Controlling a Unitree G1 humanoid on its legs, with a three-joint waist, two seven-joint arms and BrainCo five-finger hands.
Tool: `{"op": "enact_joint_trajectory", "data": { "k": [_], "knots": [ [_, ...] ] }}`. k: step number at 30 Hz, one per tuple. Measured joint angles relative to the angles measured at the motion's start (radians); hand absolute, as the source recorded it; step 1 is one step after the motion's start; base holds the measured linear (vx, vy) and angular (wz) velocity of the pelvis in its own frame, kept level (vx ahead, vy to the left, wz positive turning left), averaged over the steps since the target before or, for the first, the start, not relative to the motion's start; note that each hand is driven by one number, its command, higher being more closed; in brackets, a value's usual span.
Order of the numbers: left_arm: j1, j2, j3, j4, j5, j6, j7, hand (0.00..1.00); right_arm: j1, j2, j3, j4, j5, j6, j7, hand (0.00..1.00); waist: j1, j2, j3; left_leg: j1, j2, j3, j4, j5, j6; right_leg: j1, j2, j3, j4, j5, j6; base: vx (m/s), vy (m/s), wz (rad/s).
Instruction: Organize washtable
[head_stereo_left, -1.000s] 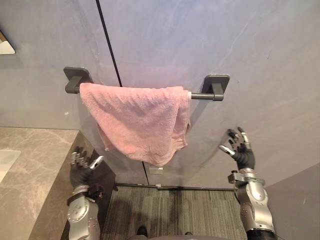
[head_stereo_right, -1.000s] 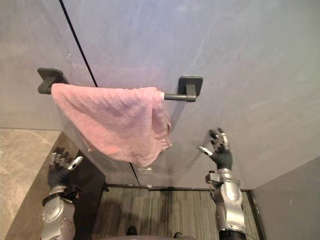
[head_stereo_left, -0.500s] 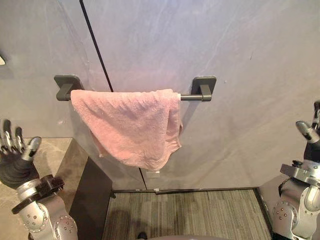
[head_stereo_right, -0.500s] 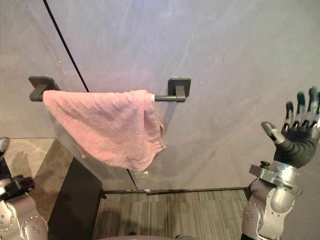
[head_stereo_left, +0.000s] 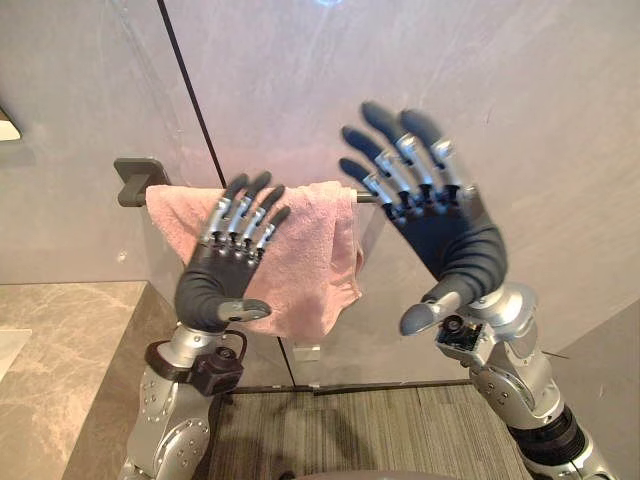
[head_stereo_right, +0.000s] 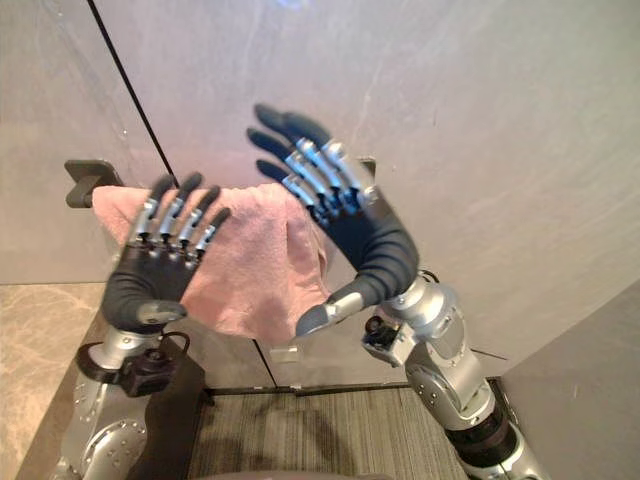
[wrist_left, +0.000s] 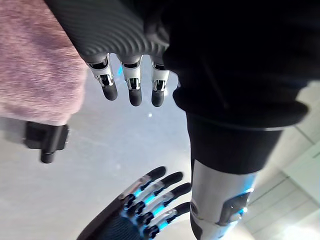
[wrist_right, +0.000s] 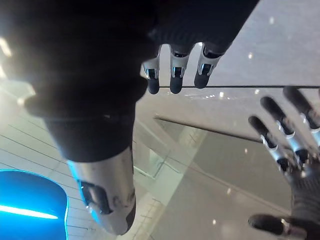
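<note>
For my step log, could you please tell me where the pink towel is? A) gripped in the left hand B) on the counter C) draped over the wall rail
C: the pink towel hangs over the wall rail; left hand and right hand are open.

A bathroom, beside the wash counter.
A pink towel (head_stereo_left: 318, 262) hangs over a dark wall-mounted bar (head_stereo_left: 136, 181) mid-frame, grey stone-look wall panels (head_stereo_left: 560, 120) stand behind, and a marbled counter (head_stereo_left: 60, 345) sits lower left.
</note>
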Motion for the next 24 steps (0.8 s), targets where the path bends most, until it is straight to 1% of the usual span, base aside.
{"op": "enact_joint_trajectory", "data": {
  "k": [1,4,6,10,12,16,19,21,24],
  "knots": [
    [0.0,0.028,-0.011,0.037,0.001,0.01,-0.013,0.0,-0.006,-0.035,0.032,0.012,0.011,0.013,0.018,0.0,0.0,0.0,0.0,0.003,0.0,0.003,0.0,0.0,0.0,0.001,0.0,0.003,0.0,0.0,0.0,-0.05,-0.001,-0.05],
    [0.0,0.064,-0.025,0.091,0.003,0.024,-0.031,0.0,-0.008,-0.097,0.072,0.037,0.037,0.037,0.044,0.0,0.0,0.0,0.0,0.003,0.001,0.008,0.0,0.0,0.0,-0.001,0.001,0.009,-0.001,0.001,0.0,-0.04,0.0,-0.06],
    [0.0,0.073,-0.028,0.111,0.013,0.025,-0.031,0.0,-0.009,-0.12,0.093,0.052,0.039,0.045,0.06,0.0,0.001,0.0,0.0,0.002,0.001,0.013,0.0,0.0,0.0,-0.004,0.002,0.014,-0.002,0.002,0.0,-0.02,0.001,-0.07],
    [0.0,0.076,-0.028,0.166,0.062,0.026,-0.027,0.0,-0.023,-0.143,0.164,0.108,0.033,0.071,0.063,0.0,0.003,0.0,0.0,-0.006,0.002,0.021,0.0,0.0,0.0,-0.016,0.004,0.022,-0.004,0.007,0.0,0.0,0.001,-0.07],
    [0.0,0.08,-0.028,0.185,0.083,0.027,-0.025,0.0,-0.025,-0.144,0.192,0.143,0.012,0.081,0.064,0.0,0.006,-0.001,0.0,-0.006,0.002,0.022,0.0,0.0,0.0,-0.015,0.003,0.022,-0.006,0.007,0.0,0.0,0.0,0.0],
    [-0.001,0.081,-0.022,0.226,0.125,0.032,-0.005,0.0,-0.03,-0.141,0.244,0.224,-0.08,0.105,0.067,0.0,0.019,0.0,0.0,-0.01,0.002,0.021,0.0,-0.001,0.0,-0.016,0.004,0.021,-0.009,0.008,0.0,0.0,0.0,0.0],
    [0.0,0.078,-0.009,0.242,0.162,0.033,-0.002,0.0,-0.03,-0.135,0.256,0.276,-0.128,0.116,0.074,0.0,0.027,0.0,0.0,-0.023,0.002,0.016,0.0,0.0,0.001,-0.018,0.004,0.015,-0.016,0.013,0.0,-0.01,-0.002,0.05],
    [0.002,0.061,0.027,0.26,0.186,0.033,0.007,0.0,-0.031,-0.112,0.258,0.332,-0.165,0.124,0.076,0.0,0.031,0.0,0.0,-0.027,0.001,0.013,0.0,0.0,0.001,-0.019,0.003,0.01,-0.02,0.015,-0.001,0.0,0.001,0.06],
    [0.003,0.049,0.052,0.277,0.203,0.033,0.023,0.0,-0.033,-0.082,0.276,0.381,-0.203,0.129,0.076,0.0,0.033,0.001,0.0,-0.045,0.0,0.002,0.0,0.0,0.0,-0.033,0.003,0.0,-0.025,0.015,-0.001,-0.01,-0.004,0.1]
  ]
}}
